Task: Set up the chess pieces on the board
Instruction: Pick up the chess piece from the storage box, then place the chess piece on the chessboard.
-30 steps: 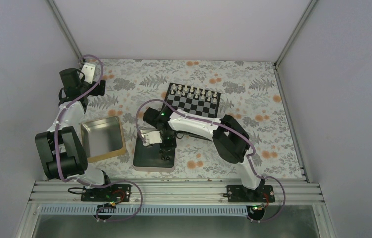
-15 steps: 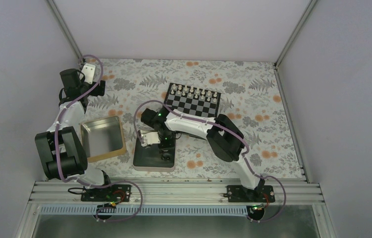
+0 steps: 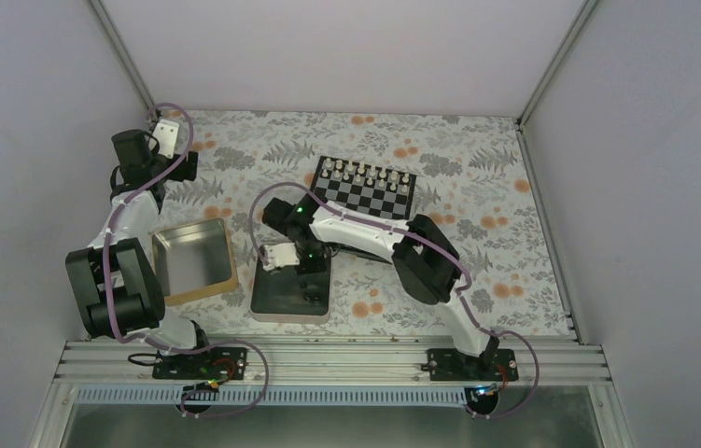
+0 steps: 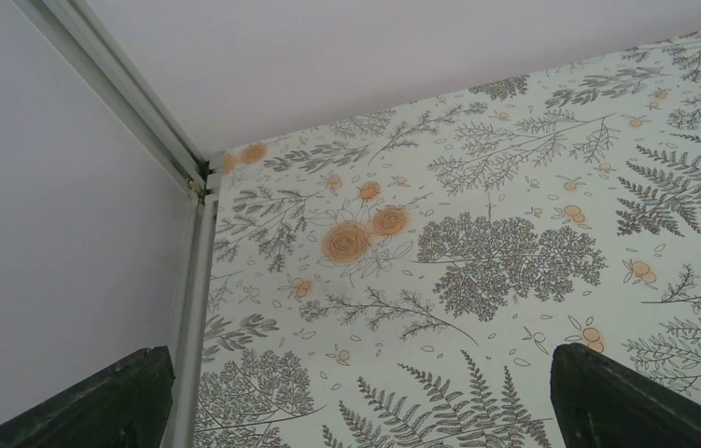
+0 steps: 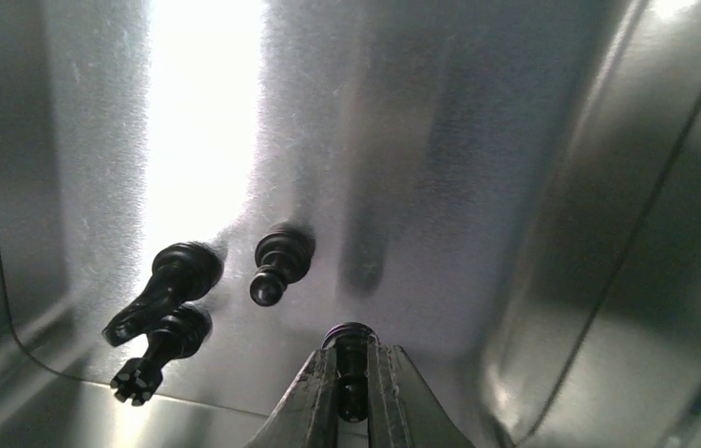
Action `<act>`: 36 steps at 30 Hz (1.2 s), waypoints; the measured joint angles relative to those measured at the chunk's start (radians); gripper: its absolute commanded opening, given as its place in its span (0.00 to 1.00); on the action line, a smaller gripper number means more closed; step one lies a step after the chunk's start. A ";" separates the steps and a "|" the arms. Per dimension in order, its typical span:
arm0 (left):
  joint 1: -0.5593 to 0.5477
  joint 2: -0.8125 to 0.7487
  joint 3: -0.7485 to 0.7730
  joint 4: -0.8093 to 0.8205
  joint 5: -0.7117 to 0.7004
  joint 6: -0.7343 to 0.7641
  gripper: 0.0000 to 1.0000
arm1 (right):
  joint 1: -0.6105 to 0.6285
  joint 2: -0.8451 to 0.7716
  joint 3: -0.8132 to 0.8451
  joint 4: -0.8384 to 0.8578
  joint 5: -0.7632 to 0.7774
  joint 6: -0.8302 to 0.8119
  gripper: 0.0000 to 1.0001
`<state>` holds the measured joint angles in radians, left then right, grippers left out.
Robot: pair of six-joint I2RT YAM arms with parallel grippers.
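Black pieces (image 5: 276, 263), three of them, lie loose in the tin (image 5: 561, 187), and your right jaws are pinched tight on a fourth piece (image 5: 353, 364) down at the tin floor. That's the pick in hand. Next, I'd say: lift straight up, clear the wall, and carry it to the board (image 3: 370, 201). Your left jaws hang wide, holding nothing.

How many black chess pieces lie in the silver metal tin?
4. One black chess piece sits between the right fingers; a second lies just left; two more lie together farther left. Others may be hidden.
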<state>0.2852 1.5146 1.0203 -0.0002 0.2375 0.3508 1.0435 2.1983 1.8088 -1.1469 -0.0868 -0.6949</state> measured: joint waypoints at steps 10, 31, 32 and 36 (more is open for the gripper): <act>0.000 0.000 0.000 0.000 0.000 0.000 1.00 | -0.112 -0.065 0.156 -0.051 0.089 0.001 0.08; 0.000 0.022 0.000 0.006 -0.014 0.000 1.00 | -0.323 0.028 0.185 -0.004 0.087 -0.059 0.09; 0.000 0.024 0.000 0.006 -0.016 0.000 1.00 | -0.323 0.037 0.179 -0.001 0.080 -0.062 0.09; 0.000 0.031 0.001 0.006 -0.019 0.000 1.00 | -0.323 0.062 0.163 0.002 0.061 -0.068 0.09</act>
<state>0.2852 1.5459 1.0210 0.0063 0.2188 0.3508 0.7204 2.2604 1.9713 -1.1450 -0.0254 -0.7628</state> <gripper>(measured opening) 0.999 0.089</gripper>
